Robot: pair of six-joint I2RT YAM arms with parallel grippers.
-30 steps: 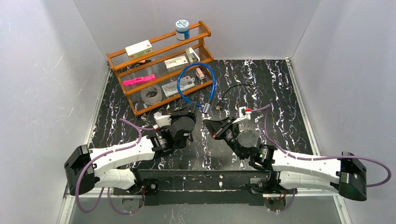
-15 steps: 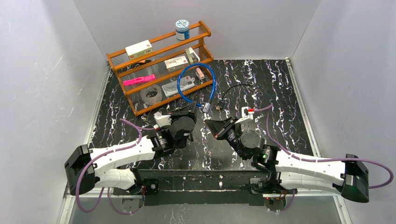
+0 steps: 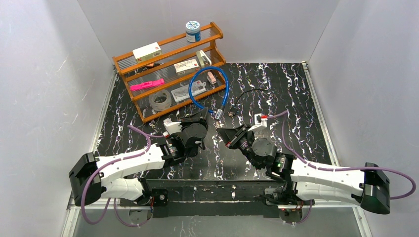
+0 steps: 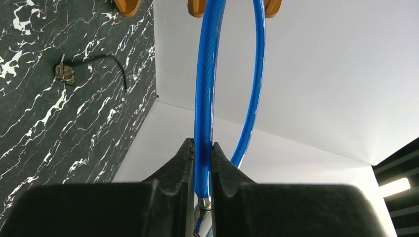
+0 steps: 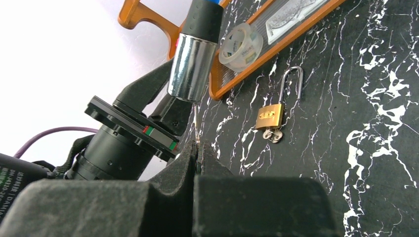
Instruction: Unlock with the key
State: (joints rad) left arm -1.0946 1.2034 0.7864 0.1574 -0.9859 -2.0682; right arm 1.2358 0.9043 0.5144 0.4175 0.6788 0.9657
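Two grippers occupied: blue cable lock [image 4: 204, 89] is being clamped by left gripper [image 4: 201, 148] at mid-table; key [image 5: 195, 121] is being pinched by right gripper [image 5: 197, 150] close to silver cylinder [image 5: 191, 61]. Insertion is seemingly being prepared; keyway alignment is being required.

A black surface [image 3: 296, 98], marble-patterned with white veins, is shown. An orange wooden tiered rack [image 3: 218, 33] is set at an angle on its far left part. A small brass padlock [image 5: 269, 116] with its steel shackle open is laid flat near the rack's lower rail, small keys [image 5: 272, 136] touching its base. Near the middle, a small metal fob [image 3: 231, 112] is laid, joined to a thin black cord [image 3: 249, 92].
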